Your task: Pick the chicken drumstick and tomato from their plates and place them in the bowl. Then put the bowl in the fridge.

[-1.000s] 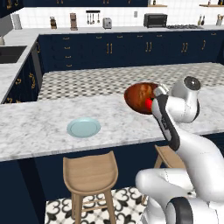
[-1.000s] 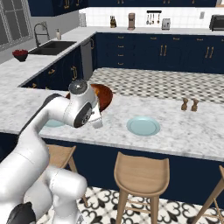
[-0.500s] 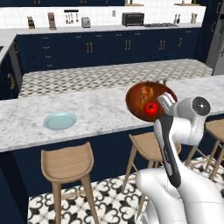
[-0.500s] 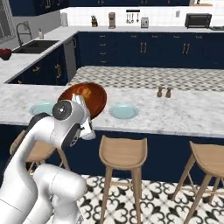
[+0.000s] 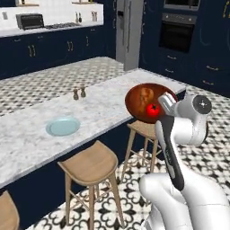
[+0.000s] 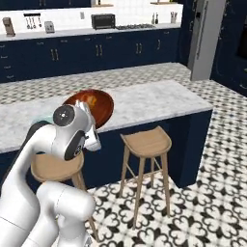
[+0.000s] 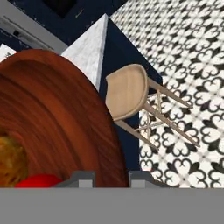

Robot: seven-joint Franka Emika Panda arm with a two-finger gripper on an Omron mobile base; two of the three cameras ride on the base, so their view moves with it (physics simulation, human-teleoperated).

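Dark reddish-brown round wooden bowl is up off the white marble counter, clamped at its near rim by the claw, which is squeezed right down onto the rim. Small round bright red tomato sits in the bowl on the claw side; golden-orange browned chicken drumstick lies in the bowl just behind the tomato. From the right base camera the bowl shows tilted behind the white arm's wrist, over the counter's near edge. Hand camera: bowl wall runs right up to the fingertips, with a slice of tomato and drumstick at lower left.

Relative to the bowl: round flat pale light-blue plate lies on the counter well to the left; round-seated wooden stool stands below it; tall grey metallic fridge stands far behind, past the counter end.
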